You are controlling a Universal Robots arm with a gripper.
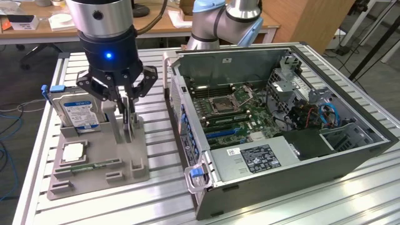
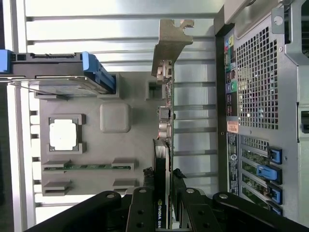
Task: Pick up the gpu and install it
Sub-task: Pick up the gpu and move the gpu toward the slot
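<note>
Gripping: gripper (image 1: 125, 104) fingers (image 2: 140, 208) are closed on the gpu (image 2: 161, 159), one on each flat face, at its upper edge.
Gpu location: held on edge above the grey holder tray (image 1: 134, 157), on the side nearest the pc case (image 1: 350, 154). Lower edge looks lifted out of the slot, not seated.
Bracket: silver bracket (image 2: 171, 43) is at the card end that juts out past the fingers.
Weight: prob light. Thin card, so a single pinch should carry it.
Stiffness: rigid pcb, won't sag, but could crack if twisted vs the slot walls.
Fragility: high, w/ small parts on the faces. Contact edge is out of the slot.
Slip: smooth faces and a narrow pinch, so the card can pivot btw the pads. Bracket end prob heavier and may dip.
Best hold: flat faces at the top edge, near the balance pt. Can't tell how far along the card the grip sits.
Tray contents: hdd (image 1: 78, 112) upright w/ blue caddy, cpu (image 1: 73, 151) flat in a square recess, memory stick (image 1: 93, 165) lying in a narrow groove.
Case contents: lies on its side, open on top. Inside are the mobo (image 1: 234, 117), cpu socket (image 1: 224, 105), labelled psu (image 1: 256, 157) and blue card slots (image 1: 218, 133).
Support: tray and case sit side by side on a ribbed metal table (image 1: 300, 201).
</note>
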